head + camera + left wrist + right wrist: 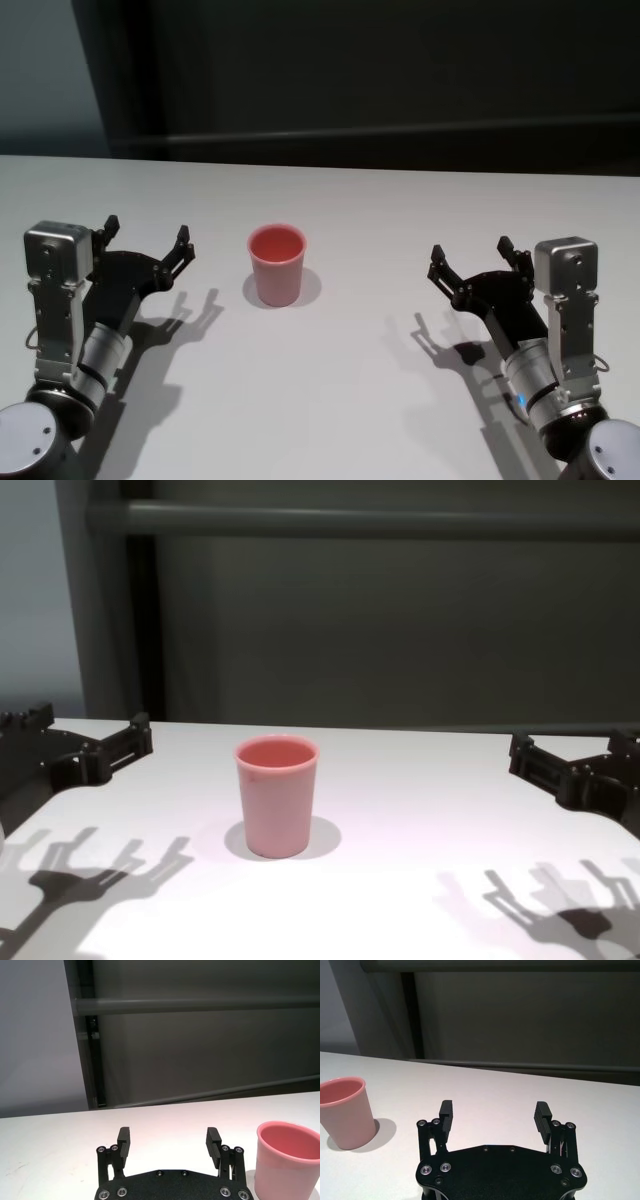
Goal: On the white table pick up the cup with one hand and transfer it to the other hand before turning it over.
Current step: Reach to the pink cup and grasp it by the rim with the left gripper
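White table (400, 400), upright empty cup (277, 264)

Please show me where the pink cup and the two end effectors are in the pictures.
pink cup (277, 268): head view, on its outer wall.
left end effector (147, 238): head view, between its fingertips.
right end effector (470, 250): head view, between its fingertips.

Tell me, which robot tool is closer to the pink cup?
The left tool is closer: the pink cup stands upright on the white table just off its side, while the right tool sits farther away. Both are open and empty.
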`<state>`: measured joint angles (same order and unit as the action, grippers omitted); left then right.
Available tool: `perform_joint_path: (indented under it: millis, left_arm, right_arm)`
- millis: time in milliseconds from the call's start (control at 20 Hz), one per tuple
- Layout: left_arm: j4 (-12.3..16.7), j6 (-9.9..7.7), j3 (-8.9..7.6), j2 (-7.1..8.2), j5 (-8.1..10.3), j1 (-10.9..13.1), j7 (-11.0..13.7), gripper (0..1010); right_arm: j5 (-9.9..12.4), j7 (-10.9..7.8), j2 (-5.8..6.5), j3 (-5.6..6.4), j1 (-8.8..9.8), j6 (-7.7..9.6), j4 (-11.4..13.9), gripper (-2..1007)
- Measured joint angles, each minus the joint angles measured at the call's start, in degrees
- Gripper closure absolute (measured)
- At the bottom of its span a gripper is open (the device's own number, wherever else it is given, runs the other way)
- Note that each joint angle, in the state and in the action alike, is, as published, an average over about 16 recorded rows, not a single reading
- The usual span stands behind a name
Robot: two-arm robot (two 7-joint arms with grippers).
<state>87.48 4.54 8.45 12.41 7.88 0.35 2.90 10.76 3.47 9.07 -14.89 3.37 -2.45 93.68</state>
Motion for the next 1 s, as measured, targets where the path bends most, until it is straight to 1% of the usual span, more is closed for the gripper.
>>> perform_joint_path:
  millis: [1000]
  left_arm:
    - [0.0, 0.00, 0.00, 0.00, 0.00, 0.0, 0.0, 7]
  right_arm:
    - [0.0, 0.00, 0.00, 0.00, 0.00, 0.00, 0.0, 3]
